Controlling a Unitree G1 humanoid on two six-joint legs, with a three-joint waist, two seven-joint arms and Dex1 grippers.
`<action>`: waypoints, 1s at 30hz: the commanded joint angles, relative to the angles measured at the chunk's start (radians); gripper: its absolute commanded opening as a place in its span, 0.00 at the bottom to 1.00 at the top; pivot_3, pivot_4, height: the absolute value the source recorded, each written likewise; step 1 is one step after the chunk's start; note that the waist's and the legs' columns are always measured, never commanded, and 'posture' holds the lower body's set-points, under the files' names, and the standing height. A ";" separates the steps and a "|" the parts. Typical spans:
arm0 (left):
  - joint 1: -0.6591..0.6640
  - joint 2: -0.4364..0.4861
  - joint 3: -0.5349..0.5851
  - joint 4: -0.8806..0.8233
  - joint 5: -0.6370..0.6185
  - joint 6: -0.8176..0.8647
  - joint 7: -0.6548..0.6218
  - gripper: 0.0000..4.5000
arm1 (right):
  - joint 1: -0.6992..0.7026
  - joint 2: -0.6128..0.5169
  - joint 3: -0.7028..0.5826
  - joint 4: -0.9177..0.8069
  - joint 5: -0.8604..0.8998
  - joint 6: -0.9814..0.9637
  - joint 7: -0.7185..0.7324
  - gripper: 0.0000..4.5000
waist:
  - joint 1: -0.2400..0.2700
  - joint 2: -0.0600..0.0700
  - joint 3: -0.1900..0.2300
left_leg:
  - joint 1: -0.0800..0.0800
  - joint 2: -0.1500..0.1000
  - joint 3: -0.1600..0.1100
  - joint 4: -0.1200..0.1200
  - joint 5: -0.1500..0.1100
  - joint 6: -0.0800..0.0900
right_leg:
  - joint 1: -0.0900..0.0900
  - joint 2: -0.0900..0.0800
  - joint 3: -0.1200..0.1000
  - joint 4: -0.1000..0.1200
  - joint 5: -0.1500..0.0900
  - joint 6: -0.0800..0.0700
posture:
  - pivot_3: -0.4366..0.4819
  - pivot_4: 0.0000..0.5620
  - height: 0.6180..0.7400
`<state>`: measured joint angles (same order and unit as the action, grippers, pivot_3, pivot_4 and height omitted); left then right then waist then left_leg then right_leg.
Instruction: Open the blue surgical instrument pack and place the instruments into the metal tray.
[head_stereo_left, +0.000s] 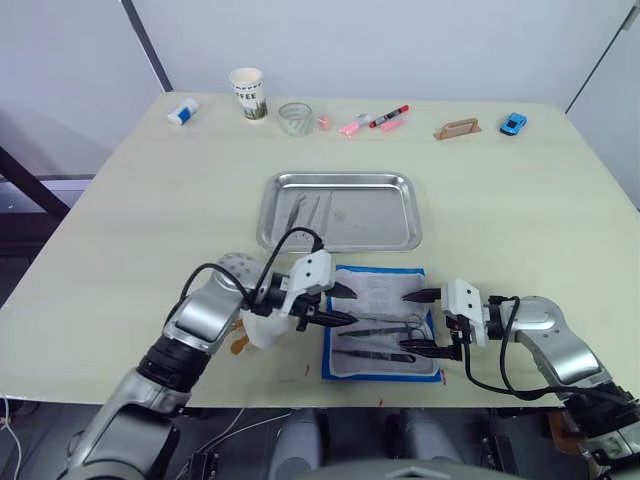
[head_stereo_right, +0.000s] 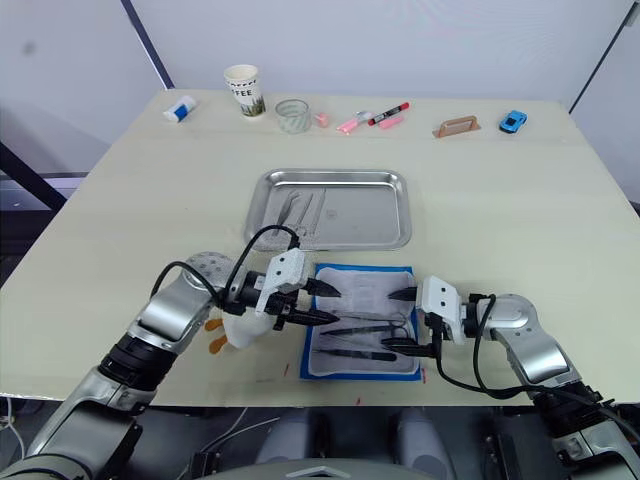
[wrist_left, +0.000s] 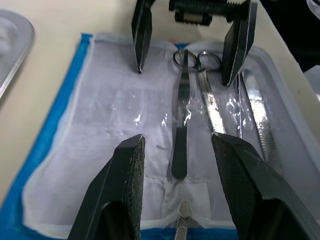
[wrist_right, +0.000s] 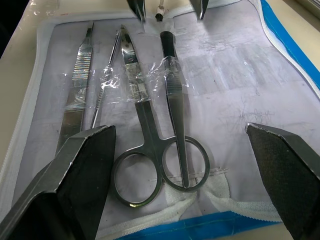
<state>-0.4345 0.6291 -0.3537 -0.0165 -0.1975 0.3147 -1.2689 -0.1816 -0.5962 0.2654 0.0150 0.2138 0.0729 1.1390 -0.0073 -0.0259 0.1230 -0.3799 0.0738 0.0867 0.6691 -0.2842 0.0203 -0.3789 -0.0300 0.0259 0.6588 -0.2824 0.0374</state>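
The blue surgical instrument pack (head_stereo_left: 345, 360) lies open and flat near the table's front edge, pale lining up. In its pockets lie several instruments: ring-handled scissors (wrist_right: 145, 150), a dark-tipped forceps (wrist_right: 172, 85) and flat tweezers (wrist_right: 75, 95). My left gripper (head_stereo_left: 350, 305) is open over the pack's left end, straddling the dark-tipped forceps (wrist_left: 181, 130). Facing it from the right end, my right gripper (head_stereo_left: 405, 322) is open around the ring handles. Neither holds anything. Beyond the pack sits the metal tray (head_stereo_left: 340, 178), with three slim instruments (head_stereo_left: 305, 210) in its left part.
Along the far edge stand a paper cup (head_stereo_left: 248, 93), a glass (head_stereo_left: 295, 118), pink and red markers (head_stereo_left: 375, 120), a brown block (head_stereo_left: 458, 129), a blue toy car (head_stereo_left: 513, 123) and a white-blue object (head_stereo_left: 183, 111). A white toy (head_stereo_left: 262, 328) lies by my left wrist.
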 joint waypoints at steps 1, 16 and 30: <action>-0.021 -0.014 -0.013 0.014 0.029 -0.038 0.008 0.51 | 0.027 -0.012 0.022 0.056 -0.048 0.044 -0.020 1.00 | 0.000 0.000 0.000 | 0.000 0.000 0.000 0.000 0.000 0.000 | 0.000 0.000 0.000 0.000 0.000 0.000 | 0.48 0.27 1.00; -0.036 -0.054 -0.075 0.076 0.113 -0.059 0.003 0.45 | 0.022 -0.012 0.022 0.057 -0.048 0.045 -0.020 1.00 | 0.000 0.000 0.000 | 0.000 0.000 0.000 0.000 0.000 0.000 | 0.000 0.000 0.000 0.000 0.000 0.000 | 0.48 0.27 1.00; -0.035 -0.035 -0.088 0.040 0.123 -0.020 -0.003 0.00 | 0.020 -0.007 0.027 0.054 -0.051 0.048 -0.024 1.00 | 0.000 0.000 -0.002 | 0.000 0.000 0.000 0.000 0.000 0.000 | 0.001 0.000 0.000 0.000 0.000 0.000 | 0.48 0.27 1.00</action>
<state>-0.4754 0.5780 -0.4236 0.0404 -0.0987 0.2646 -1.2655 -0.1860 -0.5959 0.2660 0.0140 0.2136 0.0764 1.1357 -0.0070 -0.0262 0.1214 -0.3795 0.0738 0.0864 0.6691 -0.2842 0.0204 -0.3783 -0.0300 0.0260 0.6590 -0.2825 0.0372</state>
